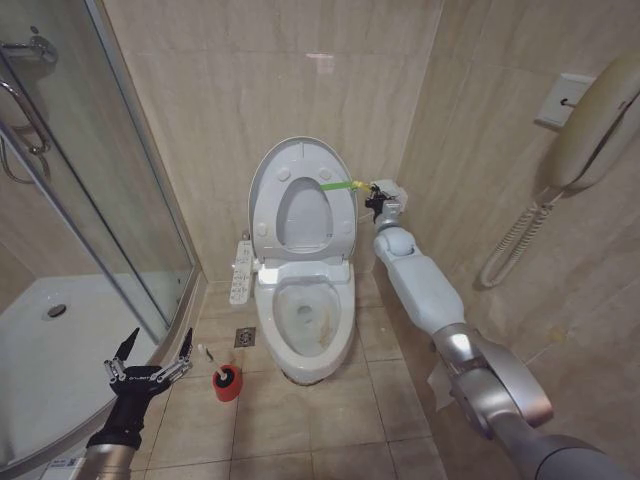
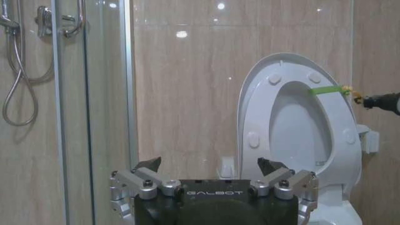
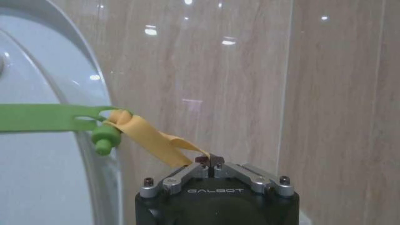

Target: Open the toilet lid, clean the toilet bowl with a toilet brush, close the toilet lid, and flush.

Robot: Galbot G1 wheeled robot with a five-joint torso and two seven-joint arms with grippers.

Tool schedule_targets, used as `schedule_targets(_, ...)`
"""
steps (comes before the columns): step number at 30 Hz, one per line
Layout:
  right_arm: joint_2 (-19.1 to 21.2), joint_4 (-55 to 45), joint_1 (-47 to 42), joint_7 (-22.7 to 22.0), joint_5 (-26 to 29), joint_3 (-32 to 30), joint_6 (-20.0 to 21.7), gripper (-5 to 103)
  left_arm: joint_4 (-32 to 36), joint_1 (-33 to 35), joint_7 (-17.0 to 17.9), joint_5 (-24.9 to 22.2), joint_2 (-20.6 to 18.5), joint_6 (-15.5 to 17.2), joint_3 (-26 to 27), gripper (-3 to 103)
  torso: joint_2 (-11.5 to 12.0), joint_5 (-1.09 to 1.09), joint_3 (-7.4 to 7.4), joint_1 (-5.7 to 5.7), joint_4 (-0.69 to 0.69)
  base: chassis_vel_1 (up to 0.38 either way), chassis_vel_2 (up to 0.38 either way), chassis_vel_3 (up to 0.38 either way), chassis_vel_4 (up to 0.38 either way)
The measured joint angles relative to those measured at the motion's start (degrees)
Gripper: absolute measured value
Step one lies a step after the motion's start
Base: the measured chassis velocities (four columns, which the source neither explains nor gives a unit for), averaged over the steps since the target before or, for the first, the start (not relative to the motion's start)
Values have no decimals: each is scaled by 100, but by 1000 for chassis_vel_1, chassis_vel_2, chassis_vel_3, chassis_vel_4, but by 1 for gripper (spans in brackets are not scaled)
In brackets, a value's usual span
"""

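Observation:
The toilet lid (image 1: 268,190) stands raised against the back wall, also seen in the left wrist view (image 2: 256,112). A green-yellow strap (image 1: 337,185) runs from its edge to my right gripper (image 1: 373,203), which is shut on the strap's yellow end (image 3: 150,138) beside the lid's rim (image 3: 37,178). Below, the toilet bowl (image 1: 310,315) lies uncovered with brownish stains inside. The toilet brush (image 1: 208,358) leans in its red cup (image 1: 228,384) on the floor left of the bowl. My left gripper (image 1: 150,352) hangs open just left of the brush, holding nothing (image 2: 209,166).
A glass shower enclosure (image 1: 100,200) with a white tray (image 1: 60,340) takes up the left side. A bidet control panel (image 1: 241,270) sticks out left of the toilet, with a floor drain (image 1: 245,337) below it. A wall phone (image 1: 600,110) hangs at right.

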State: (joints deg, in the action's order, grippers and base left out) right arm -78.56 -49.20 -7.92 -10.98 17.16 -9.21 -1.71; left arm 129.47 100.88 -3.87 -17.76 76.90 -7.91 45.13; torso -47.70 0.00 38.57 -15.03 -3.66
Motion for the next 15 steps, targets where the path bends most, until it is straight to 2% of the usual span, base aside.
schedule_targets(6, -129, 192, 169, -38, -13, 104, 0, 1, 0, 0, 0, 0, 0, 0, 0, 100, 0, 0, 0, 0, 3, 0, 0, 0, 0)
schedule_targets(15, -108, 370, 303, -63, -50, 139, -45, 1, 0, 0, 0, 0, 0, 0, 0, 100, 0, 0, 0, 0, 3, 0, 0, 0, 0)
